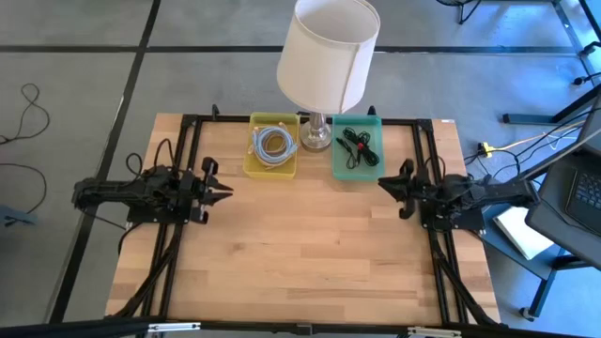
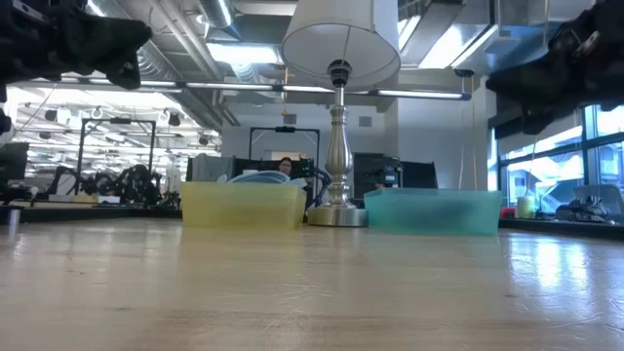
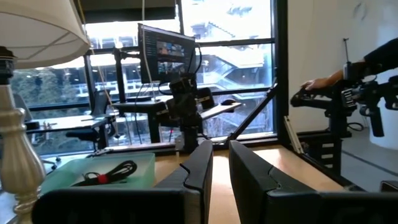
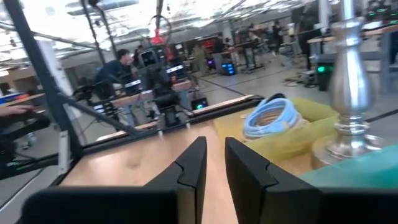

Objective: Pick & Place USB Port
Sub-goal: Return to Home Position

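A yellow bin [image 1: 272, 146] at the table's far side holds a coiled light blue cable [image 1: 273, 143], also seen as the cable [image 4: 270, 117] in the right wrist view. Beside it, a teal bin [image 1: 357, 148] holds a black cable with a red tie [image 1: 358, 145], shown as the black cable [image 3: 109, 173] in the left wrist view. No separate USB port shows. My left gripper [image 1: 229, 192] hovers slightly open over the table's left part. My right gripper [image 1: 381, 185] hovers slightly open over the right part. The two point at each other, and both are well above the wood.
A lamp with a white shade [image 1: 327, 52] stands on its silver base [image 1: 316, 133] between the two bins. Bare wooden tabletop [image 1: 300, 244] lies between and in front of the arms. A person's hand [image 3: 317, 84] rests on a device beyond the table's near edge.
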Available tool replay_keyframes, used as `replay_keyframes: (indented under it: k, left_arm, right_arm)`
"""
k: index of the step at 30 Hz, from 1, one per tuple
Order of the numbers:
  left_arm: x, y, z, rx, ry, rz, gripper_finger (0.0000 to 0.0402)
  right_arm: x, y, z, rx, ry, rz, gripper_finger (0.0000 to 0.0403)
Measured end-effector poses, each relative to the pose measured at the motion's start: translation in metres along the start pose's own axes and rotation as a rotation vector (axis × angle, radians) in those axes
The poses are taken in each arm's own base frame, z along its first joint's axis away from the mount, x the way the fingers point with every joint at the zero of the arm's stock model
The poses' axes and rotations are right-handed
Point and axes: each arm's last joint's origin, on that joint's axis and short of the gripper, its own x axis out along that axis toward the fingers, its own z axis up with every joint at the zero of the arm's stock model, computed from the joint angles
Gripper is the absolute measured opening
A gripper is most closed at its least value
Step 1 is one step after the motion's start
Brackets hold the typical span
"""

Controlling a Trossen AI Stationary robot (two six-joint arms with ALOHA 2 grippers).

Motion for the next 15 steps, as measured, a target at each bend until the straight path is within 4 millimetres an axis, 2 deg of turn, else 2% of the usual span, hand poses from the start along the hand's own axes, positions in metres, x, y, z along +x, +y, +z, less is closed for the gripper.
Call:
replay_keyframes:
  k: [6,15]
  left_arm:
    - [-0.0001,0.0013,-0.0001,0.003,0.001,0.014,0.0047]
    - [0.0,0.0013,-0.0001,0.003,0.002,0.014,0.0047]
  right_arm:
    - [0.0014,-0.0073,0.0018,-0.006,-0.02,-0.077,0.0063]
    - [0.0016,-0.0081,0.0021,-0.007,-0.023,-0.086,0.0063]
